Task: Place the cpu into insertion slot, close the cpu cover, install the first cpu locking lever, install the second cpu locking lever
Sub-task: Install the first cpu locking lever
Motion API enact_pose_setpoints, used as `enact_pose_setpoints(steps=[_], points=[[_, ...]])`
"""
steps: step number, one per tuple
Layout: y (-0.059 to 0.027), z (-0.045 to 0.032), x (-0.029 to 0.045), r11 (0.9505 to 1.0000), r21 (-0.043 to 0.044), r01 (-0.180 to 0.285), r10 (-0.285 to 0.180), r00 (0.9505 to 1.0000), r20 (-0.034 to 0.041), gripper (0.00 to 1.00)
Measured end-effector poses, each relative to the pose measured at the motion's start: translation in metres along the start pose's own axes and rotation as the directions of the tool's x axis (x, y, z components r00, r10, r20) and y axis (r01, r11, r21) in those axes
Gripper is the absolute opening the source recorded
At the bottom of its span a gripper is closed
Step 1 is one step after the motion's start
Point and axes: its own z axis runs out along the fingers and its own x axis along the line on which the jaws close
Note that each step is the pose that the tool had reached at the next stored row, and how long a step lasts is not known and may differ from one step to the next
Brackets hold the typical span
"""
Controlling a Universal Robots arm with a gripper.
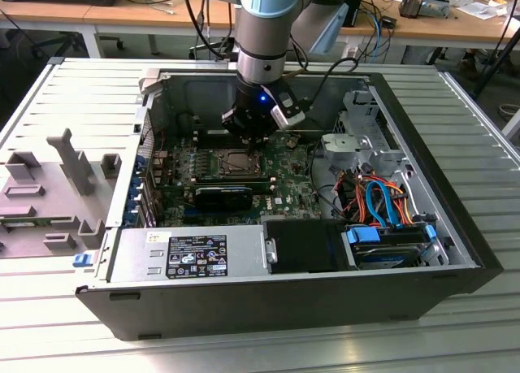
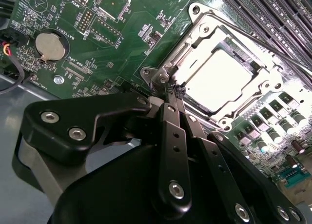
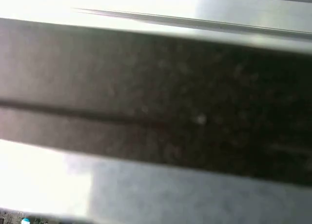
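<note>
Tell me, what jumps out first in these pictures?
An open computer case lies on its side on a metal table, with the robot arm reaching down into it. In the second wrist view the black gripper, fingers together, sits at the corner of the silver cpu cover, closed over the pale cpu on the green board.

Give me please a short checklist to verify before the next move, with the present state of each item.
1. Cpu lies flat in the slot: ok.
2. Cover is down around the cpu: ok, it frames the chip.
3. Gripper sits at the socket's corner, fingers together: ok.
4. Lever along the socket's side is hooked: cannot tell.
5. Second lever is locked: cannot tell.
6. Memory slots beside the socket are free of the gripper: ok.
</note>
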Motion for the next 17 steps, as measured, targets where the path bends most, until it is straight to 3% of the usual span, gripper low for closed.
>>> enact_pose_setpoints(steps=[10, 17], points=[[0.0025, -0.0023, -0.0001, 1.0, -0.0012, 0.0, 0.0, 1.0, 0.0009, 0.11], [0.003, -0.0119, 0.0005, 1.0, -0.001, 0.0, 0.0, 1.0, 0.0029, 0.11]])
